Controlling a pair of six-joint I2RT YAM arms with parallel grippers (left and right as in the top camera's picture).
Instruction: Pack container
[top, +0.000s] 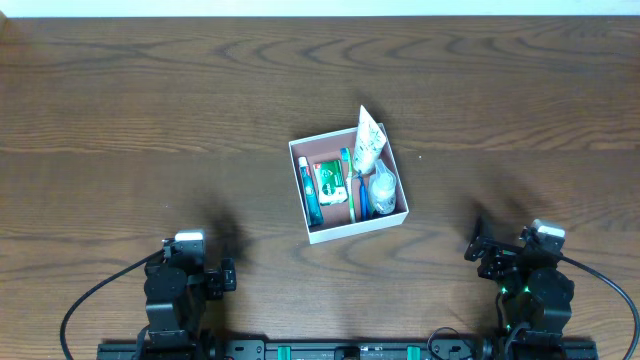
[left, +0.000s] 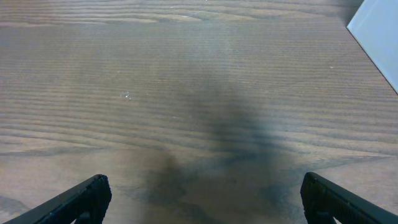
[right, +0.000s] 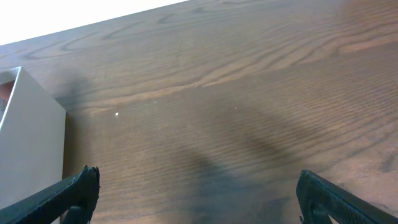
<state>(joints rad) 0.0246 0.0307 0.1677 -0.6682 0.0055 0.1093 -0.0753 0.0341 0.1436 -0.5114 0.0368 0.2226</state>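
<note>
Tabletop (top: 120, 120): container (top: 355, 228) between left gripper (left: 205, 196), right gripper (right: 199, 196)

We see only a bit of the container (right: 34, 149) in both wrist views, and the things (top: 350, 180) inside it are too small to name

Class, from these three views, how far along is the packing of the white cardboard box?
Done: the shallow white cardboard box holds a green and white packet, a white squeeze tube and other small items. In hand: nothing; the left gripper and right gripper are open and empty, away from the box. Left: perhaps tucking in the tube, whose end pokes over the rim.
</note>
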